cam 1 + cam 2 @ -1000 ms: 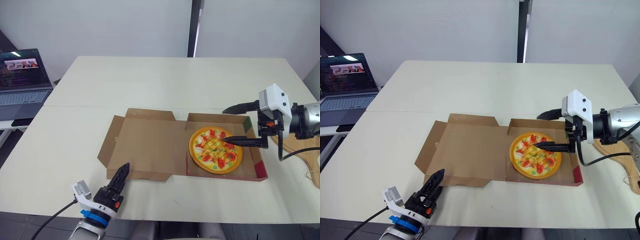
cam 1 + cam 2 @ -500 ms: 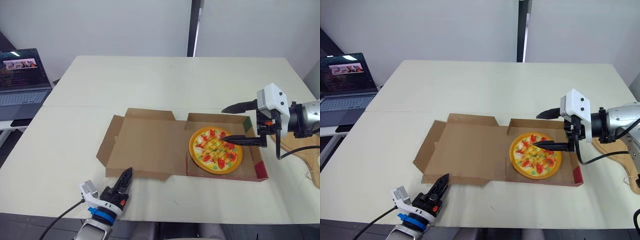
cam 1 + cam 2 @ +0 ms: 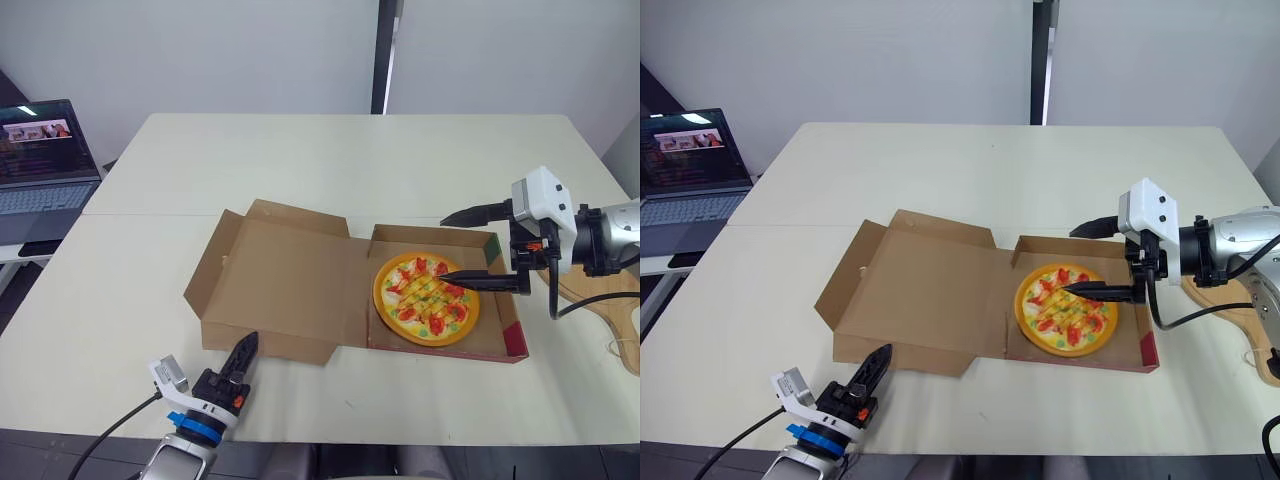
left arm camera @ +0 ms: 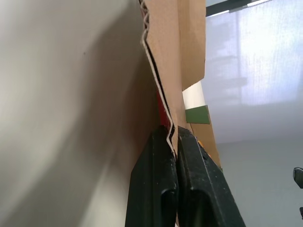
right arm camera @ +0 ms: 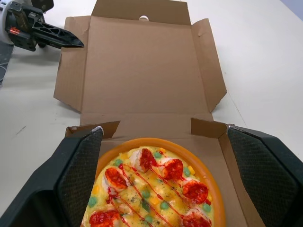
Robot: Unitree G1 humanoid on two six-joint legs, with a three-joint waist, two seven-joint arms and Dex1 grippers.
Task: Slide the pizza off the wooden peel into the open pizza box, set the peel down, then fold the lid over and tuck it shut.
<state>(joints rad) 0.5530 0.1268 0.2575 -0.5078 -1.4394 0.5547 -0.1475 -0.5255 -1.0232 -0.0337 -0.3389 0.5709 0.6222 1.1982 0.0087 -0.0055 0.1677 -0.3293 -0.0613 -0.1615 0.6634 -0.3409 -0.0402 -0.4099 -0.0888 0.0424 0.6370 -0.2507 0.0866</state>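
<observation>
In the head views, the one pizza [image 3: 425, 298] lies in the single box [image 3: 430, 236] at centre right and the one peel [image 3: 600, 318] is at the right edge. The lid [image 3: 285, 290] stretches left from its hinge, its free edge nearest the left gripper [image 3: 250, 342] at lower left, while the right gripper [image 3: 444, 248] hovers over the pizza with its fingers spread apart. In the left wrist view, the fingers are pressed together with the lid's corrugated edge running into their seam, so I judge it pinched. In the right wrist view, the pizza lies between the wide-apart fingers, with the lid beyond it.

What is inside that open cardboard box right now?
A pizza with red toppings lies in the box's tray. Whatever lies under it is covered. The lid, pinched by the left gripper, is bare cardboard.
</observation>
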